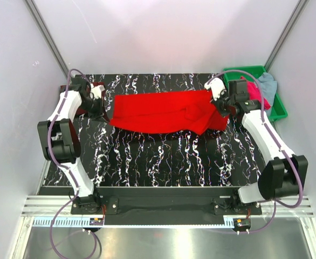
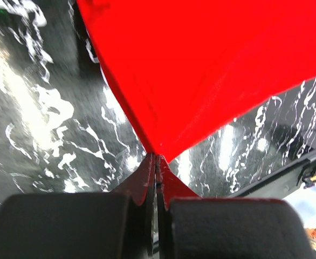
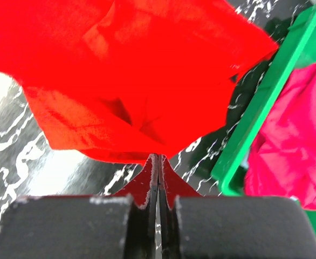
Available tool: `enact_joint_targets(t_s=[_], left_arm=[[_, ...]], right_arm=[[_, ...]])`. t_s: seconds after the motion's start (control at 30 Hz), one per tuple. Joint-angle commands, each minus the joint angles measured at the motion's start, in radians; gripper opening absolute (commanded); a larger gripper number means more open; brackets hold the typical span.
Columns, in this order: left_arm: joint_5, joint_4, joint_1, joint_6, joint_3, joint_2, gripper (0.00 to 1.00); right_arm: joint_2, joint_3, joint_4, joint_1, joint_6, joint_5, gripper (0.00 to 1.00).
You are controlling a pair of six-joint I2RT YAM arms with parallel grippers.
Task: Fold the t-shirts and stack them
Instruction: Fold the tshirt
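Pressed together at the bottom of the left wrist view, my left hand [image 2: 156, 162] pinches an edge of the red t-shirt [image 1: 163, 110], and the cloth fans up and away from the tips in a smooth sheet. My right hand [image 3: 157, 159] is closed the same way on the opposite end, where the fabric is bunched into folds and creases.

From above, the shirt stretches between my two hands across the upper middle of the frame, and its lower edge sags toward the worktop [image 1: 163, 162].

I judge it light and thoroughly limp. It has no stiffness of its own, so it keeps a shape only where I hold it or where it lies flat. It drapes and wrinkles rather than slipping, and a thin pinch on a single layer looks enough to carry it. Nothing about it is fragile.

The best places to take hold are corners and hems, one hand at each end, so the cloth spreads under its own weight. My right grip seems to gather several layers, which I expect makes a clean fold harder.

Further out, at the right of the right wrist view, a magenta-pink shirt [image 3: 287, 145] lies crumpled in the green tray [image 3: 266, 102]. A grey-blue shirt [image 1: 267, 83] sits beside it at the upper right of the overhead view.
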Motion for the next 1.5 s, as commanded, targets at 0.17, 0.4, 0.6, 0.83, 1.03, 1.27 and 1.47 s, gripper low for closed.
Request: enact_joint_targets(t_s=[0.17, 0.4, 0.6, 0.83, 1.03, 1.27, 1.47], left_arm=[[0.016, 0.013, 0.021, 0.017, 0.178, 0.118, 0.00], [0.000, 0.031, 0.022, 0.025, 0.313, 0.233, 0.00], [-0.017, 0.046, 0.021, 0.037, 0.413, 0.323, 0.00], [-0.025, 0.057, 0.019, 0.059, 0.561, 0.415, 0.00], [-0.039, 0.075, 0.013, 0.073, 0.698, 0.483, 0.00], [-0.031, 0.094, -0.031, 0.080, 0.772, 0.540, 0.01], [-0.065, 0.123, -0.065, 0.065, 0.781, 0.584, 0.01]], right_arm=[[0.139, 0.155, 0.090, -0.006, 0.007, 0.011, 0.00], [0.310, 0.304, 0.139, -0.009, 0.004, 0.040, 0.00], [0.433, 0.430, 0.167, -0.009, 0.023, 0.055, 0.00], [0.570, 0.566, 0.207, -0.012, 0.018, 0.103, 0.00], [0.657, 0.656, 0.208, -0.018, 0.024, 0.131, 0.00], [0.691, 0.669, 0.214, -0.018, 0.038, 0.144, 0.00], [0.697, 0.645, 0.231, -0.023, 0.038, 0.175, 0.00]])
